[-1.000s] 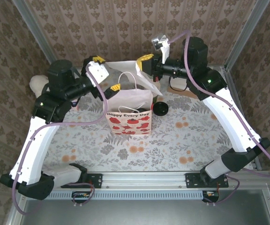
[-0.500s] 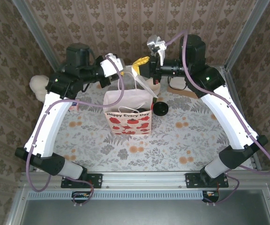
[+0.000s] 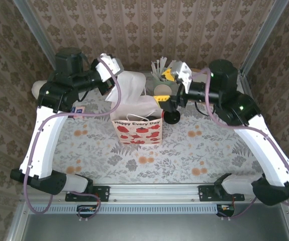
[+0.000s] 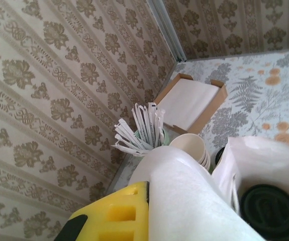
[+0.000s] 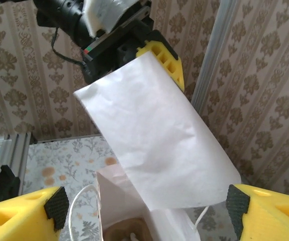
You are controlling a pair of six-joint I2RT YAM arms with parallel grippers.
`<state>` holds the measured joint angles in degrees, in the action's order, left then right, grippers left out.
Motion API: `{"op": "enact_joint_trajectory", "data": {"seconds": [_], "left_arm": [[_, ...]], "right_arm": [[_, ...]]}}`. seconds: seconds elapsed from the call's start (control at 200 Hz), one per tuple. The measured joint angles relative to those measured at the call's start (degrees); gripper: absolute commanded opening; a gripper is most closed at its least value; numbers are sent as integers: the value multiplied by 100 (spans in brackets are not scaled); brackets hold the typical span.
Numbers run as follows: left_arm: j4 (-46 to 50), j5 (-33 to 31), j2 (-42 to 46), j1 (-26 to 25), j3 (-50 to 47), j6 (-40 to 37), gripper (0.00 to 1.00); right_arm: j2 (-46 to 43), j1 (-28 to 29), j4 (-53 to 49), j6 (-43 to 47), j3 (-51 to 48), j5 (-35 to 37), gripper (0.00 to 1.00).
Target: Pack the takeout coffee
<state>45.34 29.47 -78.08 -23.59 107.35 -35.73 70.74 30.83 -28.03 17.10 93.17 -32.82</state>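
**A:** Patterned wallpaper all round, a floral desk [image 3: 199,150], and the red-and-white paper bag [image 3: 136,131] standing mid-desk. Where is the takeout coffee [image 3: 173,117]?

**B:** On the desk, just right of the bag's right edge and outside it. From above it looks tipped on its side with its black lid facing sideways, so its long axis runs level.

**A:** And the jaws?

**B:** The left jaws are pinched on a separate piece of white paper [image 5: 159,145], lifted at the far left of the bag's mouth. The right jaws stand wide with nothing in them, over the bag's far right corner.

**A:** So which arm goes?

**B:** The right arm [image 3: 255,130], I'd judge. The cup lies just nearer and to the right of its jaws, and lower. The left arm [image 3: 43,135] is across the bag and occupied. The move probably calls for a drop over the cup, jaws straddling its body behind the lid. The cream cups [image 4: 189,145] and the cup of white sticks [image 4: 141,130] crowd the far side.
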Motion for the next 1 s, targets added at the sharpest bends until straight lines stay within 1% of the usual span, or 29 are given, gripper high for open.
{"op": "enact_joint_trajectory", "data": {"seconds": [0.1, 0.15, 0.17, 0.305, 0.475, 0.53, 0.585, 0.615, 0.65, 0.725, 0.755, 0.875, 0.905, 0.98, 1.0], "left_arm": [[63, -98, 251, 2, -68, 413, 0], [46, -94, 455, 0, -214, 584, 0], [50, -74, 535, 0, -264, 629, 0], [55, 219, 800, 0, -345, 732, 0], [210, 807, 774, 0, -345, 704, 0], [275, 916, 756, 0, -345, 699, 0], [291, 968, 754, 0, -345, 699, 0], [297, 986, 754, 0, -345, 699, 0], [306, 1010, 754, 0, -345, 699, 0], [319, 1064, 752, 2, -345, 682, 0], [319, 1084, 750, 9, -348, 680, 0], [313, 1196, 743, 63, -367, 680, 0], [308, 1228, 743, 94, -387, 682, 0], [282, 1322, 743, 175, -468, 693, 0], [260, 1351, 743, 190, -501, 708, 3]], "right_arm": [[-229, 44, 181, 221, -280, 98, 91], [-175, 70, 216, 302, -251, 118, 99], [-127, 83, 205, 319, -219, 118, 100], [614, 308, -72, 734, 487, 109, 100], [1679, 501, -404, 1147, 1381, -20, 100], [1993, 544, -579, 1263, 1676, -111, 99], [2240, 579, -756, 1373, 1919, -243, 95], [2337, 599, -833, 1427, 2015, -317, 90], [2433, 629, -944, 1480, 2122, -404, 82], [2551, 673, -1200, 1593, 2304, -509, 53], [2579, 684, -1283, 1646, 2371, -529, 47], [2568, 695, -1432, 1770, 2437, -518, 13], [2564, 693, -1440, 1764, 2435, -492, 8], [2524, 695, -1416, 1720, 2356, -330, 0], [2505, 695, -1410, 1733, 2328, -286, 0]]}}
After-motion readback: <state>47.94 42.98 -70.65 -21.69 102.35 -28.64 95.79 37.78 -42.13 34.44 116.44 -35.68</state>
